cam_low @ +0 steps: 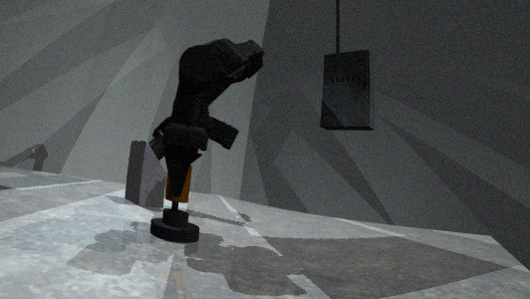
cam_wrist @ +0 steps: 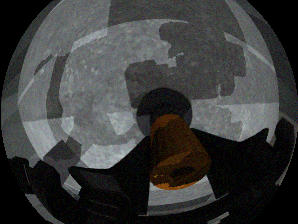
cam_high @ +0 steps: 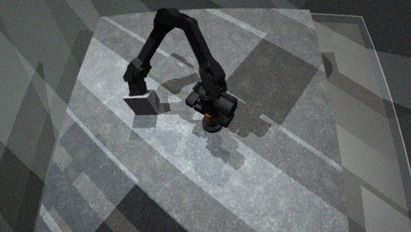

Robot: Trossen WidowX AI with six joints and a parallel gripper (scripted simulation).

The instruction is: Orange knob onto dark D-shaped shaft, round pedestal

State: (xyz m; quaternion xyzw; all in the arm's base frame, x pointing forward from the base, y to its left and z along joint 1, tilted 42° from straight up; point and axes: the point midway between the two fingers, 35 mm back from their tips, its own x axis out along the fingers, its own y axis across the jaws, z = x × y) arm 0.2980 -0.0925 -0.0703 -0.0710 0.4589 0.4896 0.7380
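The orange knob (cam_high: pixel 208 117) (cam_low: pixel 186 185) (cam_wrist: pixel 176 145) is between the fingers of my gripper (cam_low: pixel 178 193) (cam_wrist: pixel 170 136), which is shut on it. In the exterior view the knob looks close to upright. It stands over the round dark pedestal (cam_high: pixel 212 127) (cam_low: pixel 174 232) (cam_wrist: pixel 161 98). A short length of the thin dark shaft (cam_low: pixel 174 205) shows between the knob's lower end and the pedestal's raised middle, so the knob is not down on the pedestal. Whether the shaft's tip is inside the hole is hidden, and so is its flat side.
A grey block-like base (cam_high: pixel 143 104) (cam_low: pixel 144 174) stands behind the pedestal, under the arm's first joint in the top view. A dark box (cam_low: pixel 346 90) hangs from a thin rod at the right in the exterior view. Patchy shadows and pale stripes cross the table (cam_high: pixel 239 193).
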